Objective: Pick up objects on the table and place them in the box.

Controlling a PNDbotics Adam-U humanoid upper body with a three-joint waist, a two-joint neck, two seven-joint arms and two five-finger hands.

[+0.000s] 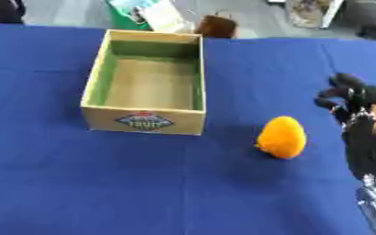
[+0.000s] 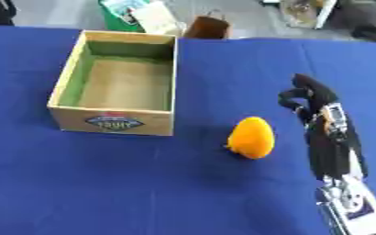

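An orange, egg-shaped fruit [image 1: 282, 137] lies on the blue tablecloth right of the box's front corner. The open cardboard box [image 1: 144, 120] with a green inner rim and a "FRUIT" label stands upper left of it, with nothing inside. My right hand [image 2: 310, 98] hovers a little to the right of the fruit, apart from it, its black fingers bent forward and holding nothing. The silver forearm [image 2: 332, 147] runs down to the lower right corner. My left hand shows in neither view.
The blue table [image 1: 103, 183] spreads wide in front and to the left. Beyond its far edge stand a green-and-white package [image 1: 147, 13], a brown bag [image 1: 216, 25] and other clutter on the floor.
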